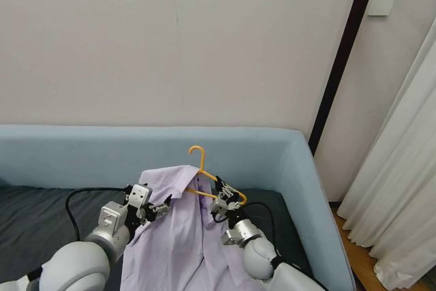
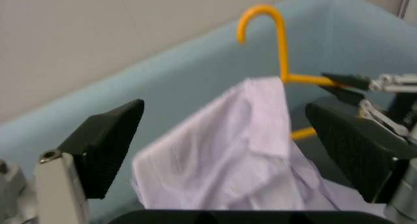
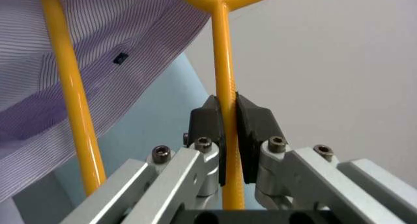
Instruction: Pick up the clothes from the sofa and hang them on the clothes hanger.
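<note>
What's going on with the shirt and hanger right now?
The right pincer is shut on a bar of the orange hanger, holding it up over the blue sofa. The lilac shirt is draped over the hanger's left side and hangs down. The left pincer is open at the shirt's edge, not gripping it.

text/numbers: we read none in any view | shirt [image 1: 170,236]: we see no legible label or brand, and one small dark speck is too small to read | hanger [image 1: 201,168]: no marking we can read | sofa [image 1: 102,148], wall [image 1: 170,46]: no signs
</note>
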You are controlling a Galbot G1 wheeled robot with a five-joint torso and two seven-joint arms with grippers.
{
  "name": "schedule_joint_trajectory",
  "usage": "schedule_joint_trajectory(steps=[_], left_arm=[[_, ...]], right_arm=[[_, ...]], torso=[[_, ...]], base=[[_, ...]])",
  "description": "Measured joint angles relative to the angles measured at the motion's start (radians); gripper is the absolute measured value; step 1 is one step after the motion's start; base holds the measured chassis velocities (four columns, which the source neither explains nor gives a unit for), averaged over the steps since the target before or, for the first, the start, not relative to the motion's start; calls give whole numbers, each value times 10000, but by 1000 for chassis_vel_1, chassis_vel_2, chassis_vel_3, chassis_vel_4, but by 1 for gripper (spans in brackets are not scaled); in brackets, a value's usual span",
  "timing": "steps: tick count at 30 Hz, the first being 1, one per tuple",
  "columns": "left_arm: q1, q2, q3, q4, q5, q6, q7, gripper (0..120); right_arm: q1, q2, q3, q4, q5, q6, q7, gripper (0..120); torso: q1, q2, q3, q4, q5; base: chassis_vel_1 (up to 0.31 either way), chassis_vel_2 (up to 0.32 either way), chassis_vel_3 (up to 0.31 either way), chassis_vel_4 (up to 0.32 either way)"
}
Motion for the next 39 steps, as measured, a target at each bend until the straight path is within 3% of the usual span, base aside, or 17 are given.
schedule_joint_trajectory(steps=[2,3,7,9,10,14,15,16,18,20,29,39], left_arm=[[-1005,238,476,1097,45,-335,1293,100],[-1005,238,476,1097,45,-335,1293,100],[-2789,259,1577,2872,168,-1026,3542,100],[-4209,-27,2693,4410,525,-1705,4704,100],[-4209,-27,2693,4410,525,-1705,4704,100],[-6279,-739,4780,6721,842,-3248,7514,100],[-6279,-739,4780,6721,842,-3248,7514,100],[-6737,-952,5170,7287,708,-3690,8269,100],[-7711,-1514,5698,8638,166,-4205,10751,100],[-8402,-1852,6076,9460,111,-4290,11842,100],[-10084,-2834,7476,11000,-444,-3619,13887,100],[-10521,-3244,8251,11419,130,-3665,14519,100]], right_arm=[[83,-76,-13,-7,-39,150,-21,5],[83,-76,-13,-7,-39,150,-21,5],[105,-190,74,28,-177,300,-99,5],[131,-233,137,90,-210,348,-120,5],[131,-233,137,90,-210,348,-120,5],[73,-354,194,346,-291,364,-179,5],[73,-354,194,346,-291,364,-179,5],[38,-389,214,403,-320,375,-186,5],[-81,-486,269,505,-364,391,-204,5],[-195,-581,287,561,-321,387,-204,5],[-278,-717,414,613,-321,486,-243,5],[-45,-908,203,660,-320,616,-293,5]], torso=[[1,-1,1,10,-7],[1,-1,1,10,-7],[2,-1,2,11,-4],[2,-1,2,7,-4],[2,-1,2,7,-4],[3,-1,3,11,-10],[3,-1,3,11,-10],[3,-2,3,10,-8],[3,-2,3,8,-7],[3,-2,3,6,-4],[3,-2,2,10,-4],[3,-2,1,12,-4]], base=[[0,0,0,0],[0,0,0,0],[0,0,0,0],[0,0,0,0],[0,0,0,0],[0,0,0,0],[0,0,0,0],[0,0,0,0],[0,0,0,0],[0,0,0,0],[0,0,0,0],[0,0,0,0]])
